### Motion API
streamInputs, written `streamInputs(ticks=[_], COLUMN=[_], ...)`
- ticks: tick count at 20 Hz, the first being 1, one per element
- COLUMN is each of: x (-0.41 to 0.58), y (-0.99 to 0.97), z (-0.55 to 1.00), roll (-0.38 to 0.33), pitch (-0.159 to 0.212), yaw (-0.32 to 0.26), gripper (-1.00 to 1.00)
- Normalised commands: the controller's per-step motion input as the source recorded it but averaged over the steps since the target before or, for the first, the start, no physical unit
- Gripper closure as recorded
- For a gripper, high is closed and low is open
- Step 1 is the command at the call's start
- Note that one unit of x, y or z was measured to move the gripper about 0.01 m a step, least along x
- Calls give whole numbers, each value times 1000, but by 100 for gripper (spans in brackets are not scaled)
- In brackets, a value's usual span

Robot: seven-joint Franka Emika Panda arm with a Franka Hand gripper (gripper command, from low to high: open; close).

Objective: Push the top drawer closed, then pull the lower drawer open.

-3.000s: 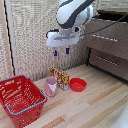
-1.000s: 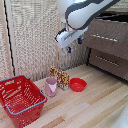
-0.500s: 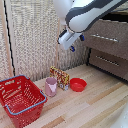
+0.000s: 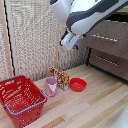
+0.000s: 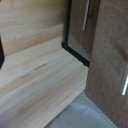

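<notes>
In the exterior view a dark-brown cabinet stands at the right. The top drawer (image 4: 107, 39) sticks out a little past the lower drawer (image 4: 107, 61), and each has a thin silver bar handle. My gripper (image 4: 70, 41) hangs in the air to the exterior view's left of the top drawer's front, touching nothing. Its fingers stand wide open. The wrist view shows two brown fronts with a silver handle (image 5: 87, 15) on one and another handle (image 5: 125, 82) on the other, above the wooden floor (image 5: 35, 65). I cannot tell which drawer is which there.
On the wooden floor (image 4: 90, 107) stand a red basket (image 4: 22, 100), a pink cup (image 4: 51, 86), a patterned box (image 4: 61, 78) and a red bowl (image 4: 77, 84). A woven screen wall (image 4: 35, 40) runs behind them.
My arm has swung up and toward the exterior view's right, bringing the gripper closer to the cabinet. The drawers and floor objects have not moved.
</notes>
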Motion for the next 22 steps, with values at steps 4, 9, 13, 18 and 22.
streamInputs(ticks=[4, 9, 13, 18, 22], x=[-7, -15, -77, -55, -39], y=[-203, -321, -358, -371, -380], z=[1, -35, 0, 1, 19], roll=[-251, -197, -208, -215, -205], pitch=[-20, -18, -48, -80, -93], yaw=[106, 106, 85, 43, 2], gripper=[-100, -100, -100, -100, -100])
